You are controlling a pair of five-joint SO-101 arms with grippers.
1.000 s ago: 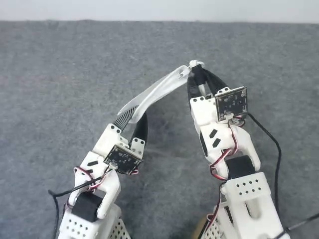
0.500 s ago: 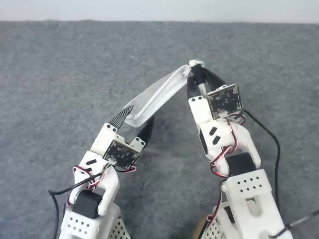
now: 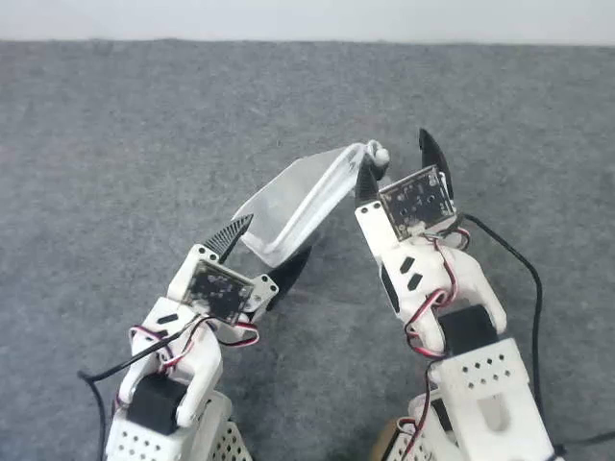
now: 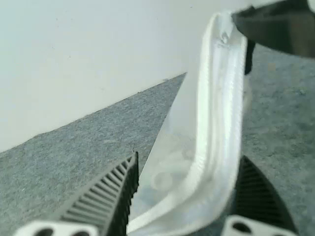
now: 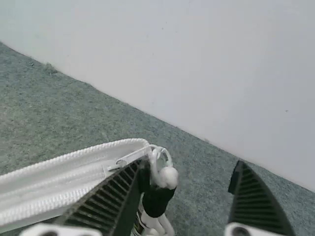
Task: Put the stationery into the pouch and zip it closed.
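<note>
A translucent white pouch (image 3: pixel 300 200) hangs above the grey mat, tilted with its broad face up. Its white zipper (image 4: pixel 220 98) runs shut along the edge to the pull (image 3: pixel 381 152). My left gripper (image 3: pixel 263 252) is open, with the pouch's lower end lying between its spread fingers (image 4: pixel 118 189). In the left wrist view, faint shapes (image 4: pixel 167 173) show through the pouch. My right gripper (image 3: pixel 396 163) stands open at the pouch's upper end. The round zipper pull (image 5: pixel 166 176) rests against one of its fingers (image 5: pixel 118 194), and nothing is between them.
Grey carpet-like mat (image 3: pixel 115 144) covers the table, bare on the left, right and far side. A white wall (image 5: pixel 197 59) rises behind it. Cables (image 3: pixel 530 288) trail from the right arm toward the near edge.
My right gripper opened and let go of the zipper end. The left gripper's fingers spread too. The pouch sagged and turned from edge-on to broad face up.
</note>
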